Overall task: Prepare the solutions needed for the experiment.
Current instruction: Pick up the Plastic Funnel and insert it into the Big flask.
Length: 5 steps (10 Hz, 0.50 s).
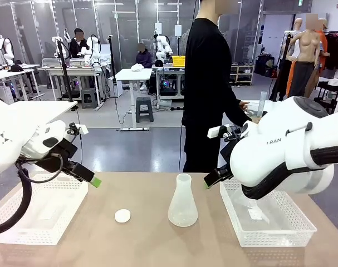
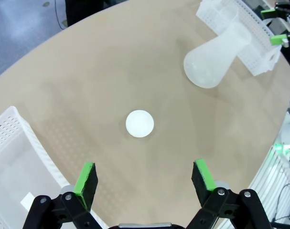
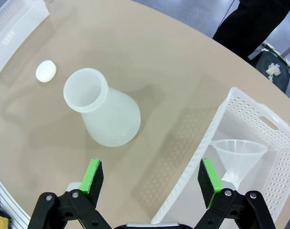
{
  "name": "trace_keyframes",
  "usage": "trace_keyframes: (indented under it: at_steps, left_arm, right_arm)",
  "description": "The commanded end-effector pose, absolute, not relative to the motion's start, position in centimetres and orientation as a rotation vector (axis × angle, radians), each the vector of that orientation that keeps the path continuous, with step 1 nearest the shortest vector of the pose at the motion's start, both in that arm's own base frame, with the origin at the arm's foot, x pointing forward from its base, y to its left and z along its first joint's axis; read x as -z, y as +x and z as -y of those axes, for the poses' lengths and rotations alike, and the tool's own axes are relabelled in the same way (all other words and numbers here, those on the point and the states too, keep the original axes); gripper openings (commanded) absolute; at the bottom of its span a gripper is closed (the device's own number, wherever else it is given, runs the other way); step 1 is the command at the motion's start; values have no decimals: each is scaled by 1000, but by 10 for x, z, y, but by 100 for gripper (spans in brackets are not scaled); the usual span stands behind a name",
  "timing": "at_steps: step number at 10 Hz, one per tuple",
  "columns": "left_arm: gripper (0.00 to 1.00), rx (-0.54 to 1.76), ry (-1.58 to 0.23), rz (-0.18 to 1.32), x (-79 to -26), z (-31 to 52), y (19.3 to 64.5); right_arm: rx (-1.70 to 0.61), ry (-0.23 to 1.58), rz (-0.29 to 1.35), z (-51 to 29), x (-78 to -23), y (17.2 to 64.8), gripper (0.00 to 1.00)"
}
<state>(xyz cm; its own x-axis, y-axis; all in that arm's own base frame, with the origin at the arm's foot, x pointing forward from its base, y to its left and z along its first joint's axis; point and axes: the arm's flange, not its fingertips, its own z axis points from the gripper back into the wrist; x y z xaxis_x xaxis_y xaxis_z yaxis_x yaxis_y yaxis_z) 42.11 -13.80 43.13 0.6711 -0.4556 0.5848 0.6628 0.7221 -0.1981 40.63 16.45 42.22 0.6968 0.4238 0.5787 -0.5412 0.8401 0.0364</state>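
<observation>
While nothing is gripped, both arms hang above the desk (image 1: pixel 146 245). On the left hand (image 2: pixel 145 179) the jaws are fully apart and empty, pointing down at the small white cap (image 2: pixel 139 123), which lies flat on bare desk roughly centred ahead of the fingers. That reads as lined up for a cap pick. The right hand (image 3: pixel 152 179) is equally wide open and empty, looking down at the strip of desk between the conical flask (image 1: pixel 182 208) and the right basket (image 1: pixel 280 236).

The flask stands upright mid-desk with its mouth open and the cap well apart to its left. My read is that it's parked in the centre uncapped so either arm can reach it and it can be filled. It looks empty, with no tinted liquid visible through the wall.

The funnel (image 3: pixel 239 155) sits inside the right basket, on its side, at the end nearest the right hand. It's probably staged for that arm to seat in the flask neck. The left basket (image 1: pixel 46 236) is under the left arm; I can't make out its contents.

As for the solutions, I can't place them for sure. The person (image 1: pixel 205 83) on the far side has a hand (image 1: pixel 246 107) by a tall clear cylinder (image 1: pixel 261 103) behind the right arm. It's too small to tell whether there's liquid in it, but I'd guess that's the source.

Judgement: this is early, with no transfer started. The flask looks like light plastic, so a nudge from the funnel could tip it.
</observation>
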Motion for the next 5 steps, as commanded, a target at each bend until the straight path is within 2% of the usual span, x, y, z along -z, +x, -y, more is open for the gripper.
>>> trace_keyframes:
  at_steps: [1,3,4,5]
  left_arm:
    - [100,667,-402,544,-423,148,412]
    - [100,667,-402,544,-423,148,412]
    - [100,662,-405,521,-427,153,412]
    - [100,636,-624,530,-436,143,436]
  right_arm:
    - [-564,191,582,-168,-410,400,100]
    - [-553,205,579,-169,-417,405,100]
    - [-427,299,643,-161,-429,420,100]
    - [-361,472,650,-147,-436,436,100]
